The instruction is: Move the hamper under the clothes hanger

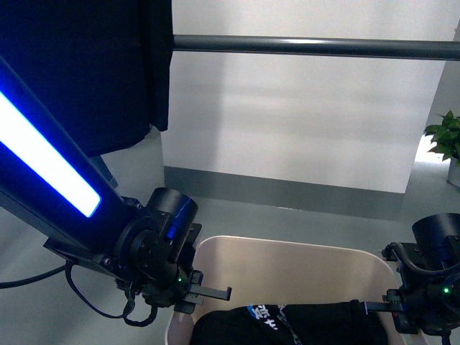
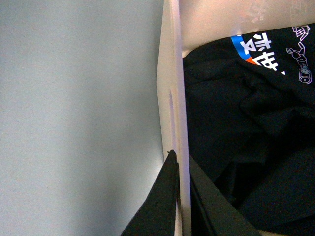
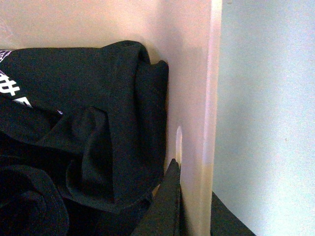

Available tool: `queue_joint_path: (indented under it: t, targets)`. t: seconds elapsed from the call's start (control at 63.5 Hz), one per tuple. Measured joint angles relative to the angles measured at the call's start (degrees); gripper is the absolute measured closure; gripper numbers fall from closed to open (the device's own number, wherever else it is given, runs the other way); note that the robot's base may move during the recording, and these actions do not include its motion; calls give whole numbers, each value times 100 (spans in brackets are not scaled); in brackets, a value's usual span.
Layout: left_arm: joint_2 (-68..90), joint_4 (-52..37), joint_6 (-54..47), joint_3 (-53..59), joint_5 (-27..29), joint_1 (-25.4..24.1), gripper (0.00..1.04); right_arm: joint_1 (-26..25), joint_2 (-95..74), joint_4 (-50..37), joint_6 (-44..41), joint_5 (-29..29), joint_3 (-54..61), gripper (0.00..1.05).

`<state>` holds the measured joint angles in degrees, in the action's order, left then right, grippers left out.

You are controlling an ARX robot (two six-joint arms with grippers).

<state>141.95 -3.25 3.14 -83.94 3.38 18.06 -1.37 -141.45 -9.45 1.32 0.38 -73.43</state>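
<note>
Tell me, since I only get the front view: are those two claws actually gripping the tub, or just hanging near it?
Observer: In the left wrist view, the left gripper straddles the hamper wall, one finger inside and one outside.
Operator: And the other claw?
Observer: The right gripper does the same on the opposite wall, its fingers close against both faces.
Operator: What is the dark stuff inside?
Observer: A black garment printed with white characters beside a blue and orange patch.
</note>
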Motion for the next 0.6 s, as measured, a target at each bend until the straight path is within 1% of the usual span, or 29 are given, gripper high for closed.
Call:
queue_joint_path:
  t: [0.52, 0.551, 0.567, 0.599]
  targets:
    - [0, 168, -20, 39, -33, 7, 100, 0, 0, 33, -70, 0, 0, 102]
    - [0, 175, -20, 39, -33, 7, 100, 0, 0, 39, -92, 2, 0, 99]
    - [0, 179, -15, 39, -35, 7, 100, 2, 0, 46, -103, 9, 0, 96]
    - [0, 184, -22, 39, -37, 7, 98, 2, 0, 55, -116, 7, 0, 92]
